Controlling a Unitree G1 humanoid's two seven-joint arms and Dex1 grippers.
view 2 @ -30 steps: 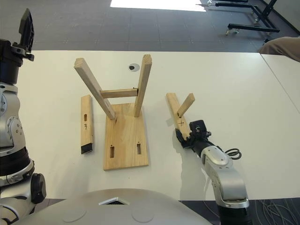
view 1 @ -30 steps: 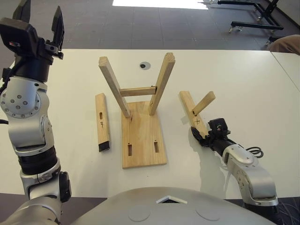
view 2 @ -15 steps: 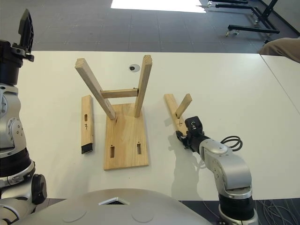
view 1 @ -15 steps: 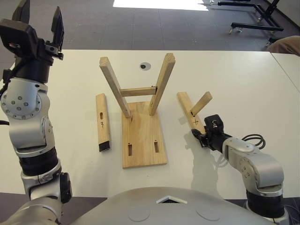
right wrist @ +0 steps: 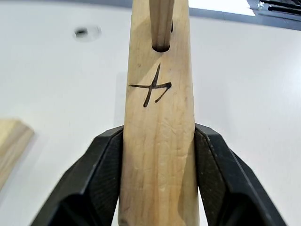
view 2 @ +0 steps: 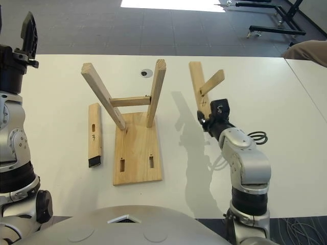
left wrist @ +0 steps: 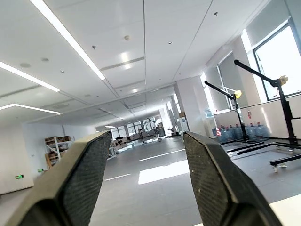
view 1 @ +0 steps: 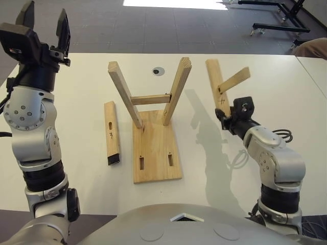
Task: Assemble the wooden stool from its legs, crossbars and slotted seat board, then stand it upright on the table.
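Seat board (view 1: 156, 153) lies flat on the table (view 1: 76, 153) at the centre of the head views. Two standing legs (view 1: 175, 92) rise from its far end, leaning apart towards the top, and a crossbar (view 1: 149, 99) joins them about halfway up. We see two slots (view 1: 142, 162) near the board's lower end.

Just left of the board, lying flat and apart from it, is a loose leg (view 1: 111, 132) with a slot, a pen mark and a dark lower end.

To the right of the board, in the upper right of the frame, the right gripper (view 1: 223, 116) is clamped on the lower end of a fourth leg (view 1: 215, 84). This leg is held up off the table, and its shadow falls between it and the board. A short crossbar (view 1: 235, 79) sticks out of it, up and to the right. In the right wrist view we see both dark fingers (right wrist: 101, 174) pressed flat against its sides, below a pen mark.

In the upper left corner the left gripper (view 1: 43, 23) is raised high with its fingers (left wrist: 70, 183) apart and nothing between them.

A round fitting (view 1: 158, 71) sits in the tabletop beyond the stool, and a cable (view 1: 281, 135) loops by the right arm.
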